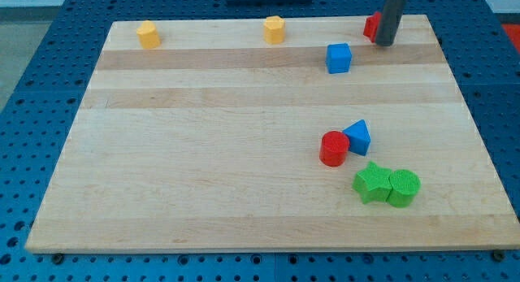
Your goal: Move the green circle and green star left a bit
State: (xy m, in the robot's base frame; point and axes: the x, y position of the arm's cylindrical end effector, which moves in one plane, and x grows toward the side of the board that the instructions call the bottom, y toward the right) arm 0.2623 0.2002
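A pale wooden board (203, 152) lies on a blue perforated table (32, 87), and its boards run in long strips from the view's left to the view's right. Farthest to the view's left, up near the top edge, sits a small yellow block (148, 34) whose exact shape I cannot make out. Further along that same top edge is a second yellow block (275, 28), roughly hexagonal, well apart from the first.

Moving toward the view's right, a blue cube (339, 58) stands a little below the top edge. Lower down, near the middle of the right half, a red cylinder (333, 148) touches a blue triangular block (358, 136) on its right side.

Just below that pair are the two task pieces: the green star (372, 183) and, pressed against its right side, the green circle (404, 188). Both sit close to the view's bottom edge of the board, near the pair above them.

Up in the top right corner, the dark rod comes down from above, and my tip (385, 43) rests on the board just beside a red block (372, 26), which it partly hides. The rod is a bare pusher with nothing to open or close, and it carries nothing. It is far from the green pieces, with the blue cube just to its lower left.
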